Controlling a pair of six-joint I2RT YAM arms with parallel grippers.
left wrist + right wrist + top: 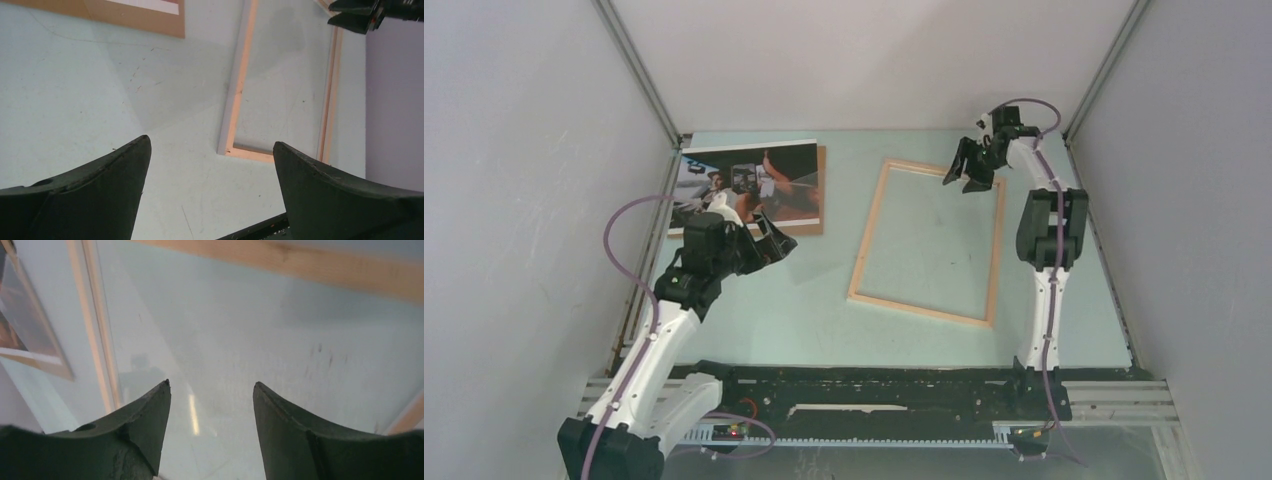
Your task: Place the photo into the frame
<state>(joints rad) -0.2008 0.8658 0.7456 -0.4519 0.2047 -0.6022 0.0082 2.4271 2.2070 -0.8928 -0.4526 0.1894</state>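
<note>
The photo point(749, 180), a colour print with a white border, lies face up at the back left of the table. The frame point(870, 238), thin light wood round a clear pane, lies flat right of centre. My left gripper point(776, 238) hangs open by the photo's near right corner with only bare table between its fingers point(211, 141). My right gripper point(966, 180) hovers open over the frame's far right corner. In the right wrist view it point(211, 384) looks down on the pane, with the frame's rails point(95, 325) beside it and nothing held.
A brown backing board point(821, 190) lies under the photo, its edge showing in the left wrist view point(145, 17). Grey enclosure walls point(534, 200) close in the back and both sides. A black rail point(874, 385) runs along the near edge.
</note>
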